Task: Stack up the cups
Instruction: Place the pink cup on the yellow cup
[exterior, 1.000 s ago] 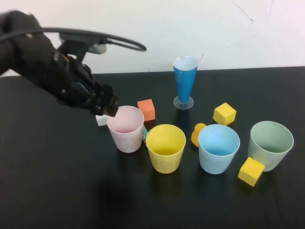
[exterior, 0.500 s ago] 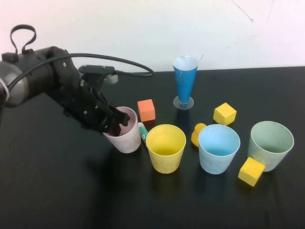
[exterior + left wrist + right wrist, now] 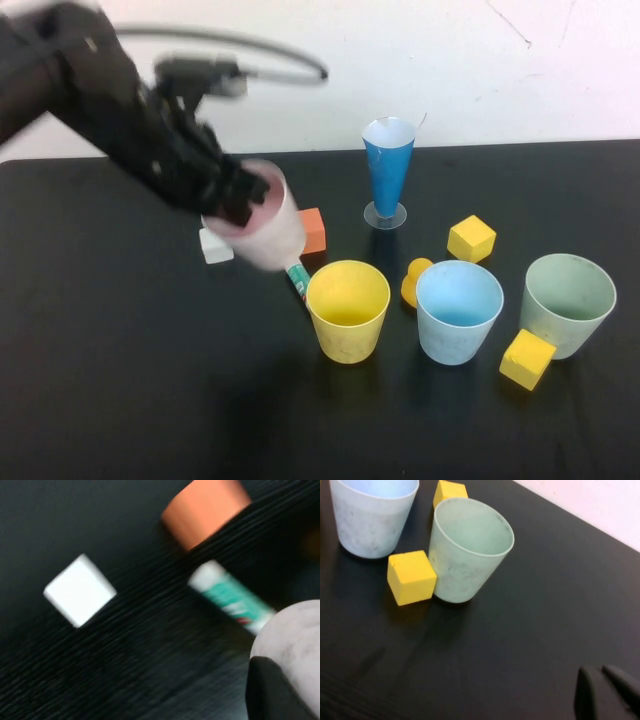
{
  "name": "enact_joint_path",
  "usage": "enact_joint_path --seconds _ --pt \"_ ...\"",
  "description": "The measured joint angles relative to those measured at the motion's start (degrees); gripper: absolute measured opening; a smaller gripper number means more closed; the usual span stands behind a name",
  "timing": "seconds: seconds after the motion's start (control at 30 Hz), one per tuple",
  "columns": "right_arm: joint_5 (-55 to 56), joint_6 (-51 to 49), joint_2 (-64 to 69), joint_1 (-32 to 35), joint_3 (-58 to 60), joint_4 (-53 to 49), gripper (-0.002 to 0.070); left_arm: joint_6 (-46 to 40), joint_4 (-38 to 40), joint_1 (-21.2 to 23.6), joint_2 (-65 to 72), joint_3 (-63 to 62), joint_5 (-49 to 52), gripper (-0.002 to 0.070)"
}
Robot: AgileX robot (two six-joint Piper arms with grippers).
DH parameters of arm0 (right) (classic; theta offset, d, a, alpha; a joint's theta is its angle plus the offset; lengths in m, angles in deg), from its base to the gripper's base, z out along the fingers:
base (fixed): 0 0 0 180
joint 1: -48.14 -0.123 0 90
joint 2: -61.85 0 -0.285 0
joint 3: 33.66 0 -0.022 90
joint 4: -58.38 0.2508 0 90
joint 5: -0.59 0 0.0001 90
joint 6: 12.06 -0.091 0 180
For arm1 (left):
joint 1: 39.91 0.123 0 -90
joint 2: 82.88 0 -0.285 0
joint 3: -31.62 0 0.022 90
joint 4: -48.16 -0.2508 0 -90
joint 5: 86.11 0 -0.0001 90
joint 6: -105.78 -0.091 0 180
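Observation:
My left gripper (image 3: 245, 197) is shut on the rim of the pale pink cup (image 3: 268, 228) and holds it tilted in the air above the table, left of the yellow cup (image 3: 347, 309). The pink cup's wall (image 3: 295, 635) shows beside one black finger (image 3: 275, 692) in the left wrist view. The light blue cup (image 3: 458, 310) and the pale green cup (image 3: 566, 303) stand upright to the right. In the right wrist view the green cup (image 3: 469, 550) and blue cup (image 3: 370, 515) show; my right gripper (image 3: 607, 692) is shut and empty over bare table.
A tall blue cone glass (image 3: 387, 170) stands at the back. An orange cube (image 3: 312, 230), a white cube (image 3: 215, 246), a green-and-white tube (image 3: 298, 279), yellow cubes (image 3: 471, 239) (image 3: 527, 359) and a small yellow-orange thing (image 3: 414, 280) lie among the cups.
My left gripper closed on the pink cup's rim and lifted it off the table, up and slightly back, uncovering the white cube and the tube. The other cups have not moved.

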Motion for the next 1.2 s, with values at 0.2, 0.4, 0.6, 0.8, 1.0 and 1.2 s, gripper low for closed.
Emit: enact_joint_path --seconds 0.2,0.4,0.6,0.8,1.0,1.2 --pt "0.0 0.0 0.0 0.0 0.0 0.4 -0.0001 -2.5 -1.0 -6.6 -5.5 -2.7 3.8 0.0017" --pt "0.0 0.0 0.0 0.0 0.0 0.5 -0.0001 -2.2 -8.3 -14.3 -2.6 -2.7 4.5 0.0017" --pt "0.0 0.0 0.0 0.0 0.0 0.7 -0.0001 -1.4 -11.8 -14.8 0.5 -2.7 4.4 0.0017" --pt "0.0 0.0 0.0 0.0 0.0 0.8 -0.0001 -0.6 -12.3 -14.8 1.2 -2.7 1.2 0.0017" --pt "0.0 0.0 0.0 0.0 0.0 0.8 -0.0001 -0.3 -12.3 -14.8 1.3 -2.7 -0.1 0.0017" --pt "0.0 0.0 0.0 0.0 0.0 0.8 -0.0001 -1.4 -12.3 -14.8 2.0 -2.7 -0.3 0.0029"
